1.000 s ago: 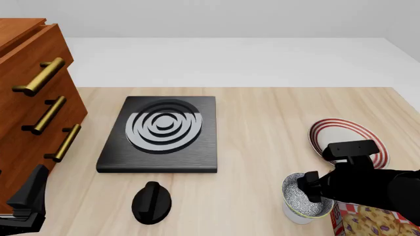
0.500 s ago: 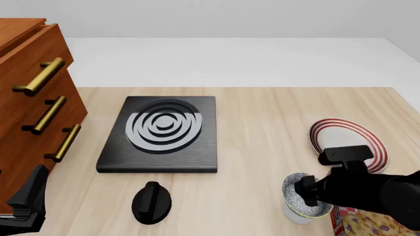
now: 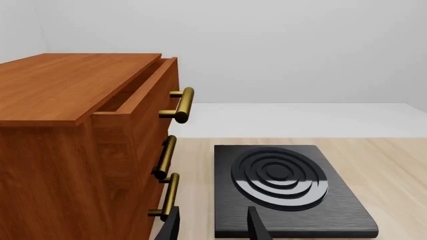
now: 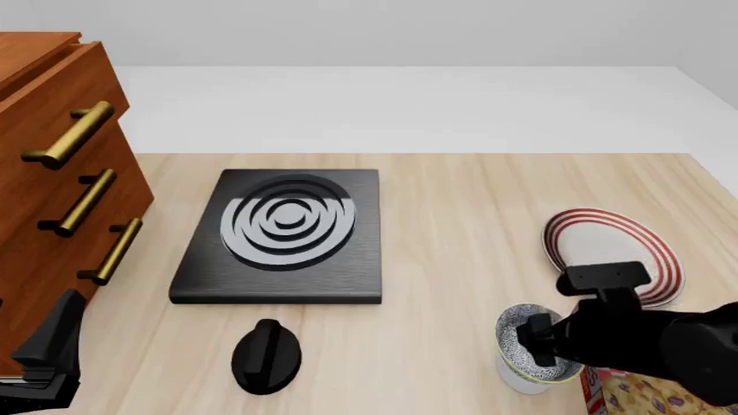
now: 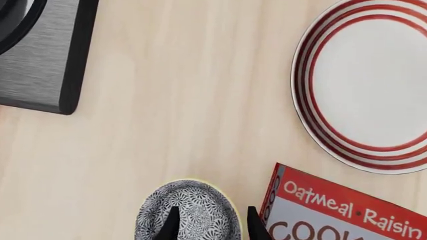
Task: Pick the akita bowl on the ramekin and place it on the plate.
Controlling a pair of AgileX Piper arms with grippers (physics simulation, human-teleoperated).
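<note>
1. Speckled grey-and-white glaze marks the akita bowl (image 4: 526,347), which sits on the plain white ramekin (image 4: 519,379) near the table's front right; only the front view shows the ramekin, as a smooth straight-sided wall under the bowl.
2. From the right wrist view the bowl (image 5: 187,212) is seen from above, its pale rim round and its inside finely patterned, with the right gripper (image 5: 210,223) straddling that rim: one dark finger is over the inside, the other just outside, parted with the rim between them. Whether they press the rim cannot be told.
3. In the front view the right gripper (image 4: 540,339) and its black arm cover the bowl's right part.
4. Concentric red rings edge the round white plate (image 4: 649,252), which lies flat beyond the bowl, apart from it; the right wrist view shows its smooth bare centre (image 5: 373,90).
5. That same view shows printed lettering on a red cookie box (image 5: 333,210) just beside the bowl.
6. The left wrist view shows the wooden dresser (image 3: 73,150) with its top drawer ajar and brass bar handles, beside the black ridged stove plate (image 3: 283,187); the left gripper (image 3: 212,227) has its fingers spread, holding nothing.
7. A black knob (image 4: 268,353) lies on the pale wood-grain table (image 4: 461,225).
</note>
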